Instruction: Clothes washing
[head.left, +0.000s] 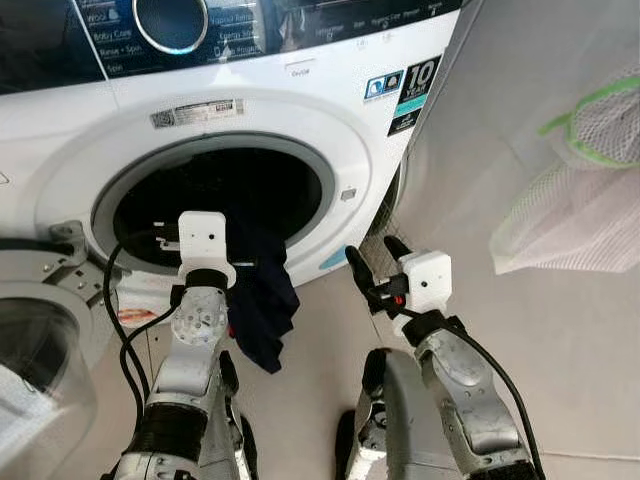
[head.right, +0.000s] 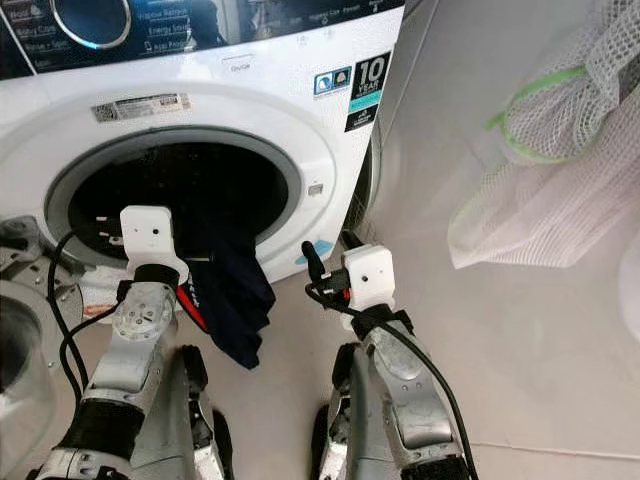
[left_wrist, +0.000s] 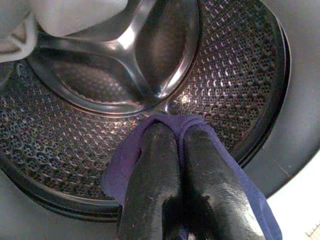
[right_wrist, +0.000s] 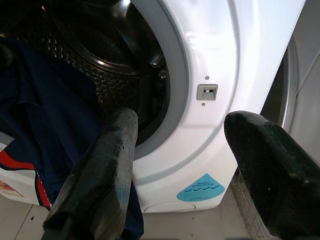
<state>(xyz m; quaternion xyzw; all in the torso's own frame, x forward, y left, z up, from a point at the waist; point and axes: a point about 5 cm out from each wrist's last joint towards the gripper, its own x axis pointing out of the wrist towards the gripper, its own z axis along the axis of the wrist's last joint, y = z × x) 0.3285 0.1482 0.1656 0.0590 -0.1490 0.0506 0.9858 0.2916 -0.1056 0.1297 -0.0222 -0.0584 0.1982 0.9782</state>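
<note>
Front-loading washing machine (head.left: 330, 110), white, door (head.left: 40, 360) swung open at 8 o'clock of the head view. Robot stands facing the round opening.

Left gripper (left_wrist: 175, 165) is at the mouth of the drum (left_wrist: 220, 65), approx 10 o'clock in the head view; its jaws are pressed together, clamped on a dark blue garment (head.left: 262, 300). Most of that garment hangs outside the opening, draped over the lower lip and down toward the floor, w/ a red stripe at one edge. Only the pinched fold is past the rim. Bare metal shows inside the drum, far side.

Right gripper (head.left: 372, 268) hovers at approx 2 o'clock, near the machine's lower right front, jaws wide apart, holding nothing.

Risks, as a guess: if the left jaws let go now, the hanging weight would prob pull the garment back out onto the floor. The trailing part could also snag on the door seal, or get trapped when the door shuts.

Count: 1 machine, 1 blue garment, 2 grippers, 1 white mesh laundry bag (head.left: 575, 200) w/ green trim at 3 o'clock.
</note>
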